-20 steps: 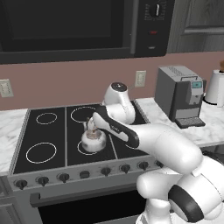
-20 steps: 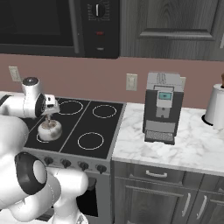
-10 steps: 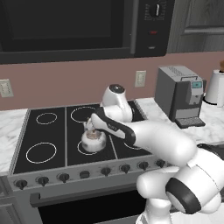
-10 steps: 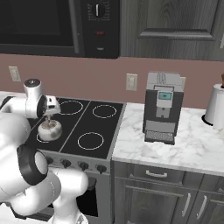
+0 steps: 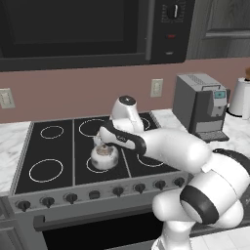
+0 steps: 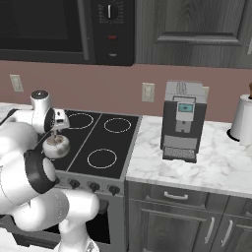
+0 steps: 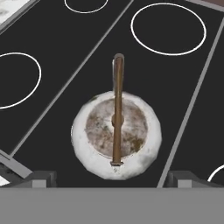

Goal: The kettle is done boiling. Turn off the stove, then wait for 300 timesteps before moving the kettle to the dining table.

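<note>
A: Compared with half a second back: arm leaned slightly further over the stove (image 5: 53, 151); kettle (image 5: 104, 156) and everything else unmoved.

B: Pincer (image 7: 111, 177) state?

A: Open wide. Both fingertips (image 7: 40, 178) spread apart at the bottom of the hand view, nothing between them. Nothing gripped.

B: Kettle position relative to pincer?

A: Directly below it, apart from it. In the hand view, seen from above, centred between the two tips. Brown wire handle (image 7: 117, 109) arched over the lid, running straight away from the pincer. Upright on the black glass, on a front burner ring near the middle of the cooktop.

B: Contact with handle?

A: None visible. Tips well to either side of the kettle body, handle untouched.

B: Surroundings?

A: Knob row (image 5: 93, 194) nearer the base than the pincer, along the grey front. Microwave (image 5: 78, 29) above and beyond. Coffee machine (image 6: 183, 120) on the marble counter (image 6: 216, 165) off to the pincer's right; paper towel roll (image 6: 242, 118) further right still. Wall outlet (image 5: 156, 88) behind, on the pink backsplash.

B: Kettle in right base view?

A: Visible (image 6: 55, 145), just under the wrist, at the left side of the cooktop.
</note>
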{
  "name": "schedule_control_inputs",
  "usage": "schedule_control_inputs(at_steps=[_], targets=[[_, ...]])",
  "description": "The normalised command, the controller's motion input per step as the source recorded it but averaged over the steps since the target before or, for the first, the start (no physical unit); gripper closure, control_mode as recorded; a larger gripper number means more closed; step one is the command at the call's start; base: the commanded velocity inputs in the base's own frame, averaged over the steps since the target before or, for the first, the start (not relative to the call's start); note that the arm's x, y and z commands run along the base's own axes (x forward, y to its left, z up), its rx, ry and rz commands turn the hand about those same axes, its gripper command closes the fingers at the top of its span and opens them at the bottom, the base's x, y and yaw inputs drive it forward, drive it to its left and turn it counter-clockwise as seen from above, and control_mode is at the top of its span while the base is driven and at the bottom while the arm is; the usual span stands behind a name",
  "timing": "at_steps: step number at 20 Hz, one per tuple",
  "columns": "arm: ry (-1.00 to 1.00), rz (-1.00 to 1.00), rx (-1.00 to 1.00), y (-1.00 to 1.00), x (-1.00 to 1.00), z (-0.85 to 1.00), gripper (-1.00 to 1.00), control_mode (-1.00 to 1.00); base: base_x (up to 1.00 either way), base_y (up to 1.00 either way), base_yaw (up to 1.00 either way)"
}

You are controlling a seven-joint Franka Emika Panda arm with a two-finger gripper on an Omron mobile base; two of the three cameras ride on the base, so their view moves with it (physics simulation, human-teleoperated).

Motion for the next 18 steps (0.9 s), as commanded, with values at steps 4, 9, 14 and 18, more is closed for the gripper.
schedule_control_inputs(at_steps=[4,9,14,18], targets=[[0.03,0.0,0.0,0.06,0.2,-0.1,-1.0,-1.0,0.0,0.0,0.0],[0.04,0.0,0.0,0.06,0.19,-0.09,-1.0,-1.0,0.0,0.0,0.0],[0.03,0.0,0.0,0.06,0.17,-0.1,-1.0,-1.0,0.0,0.0,0.0],[0.03,0.0,0.0,0.12,0.13,-0.13,-1.0,-1.0,0.0,0.0,0.0]])
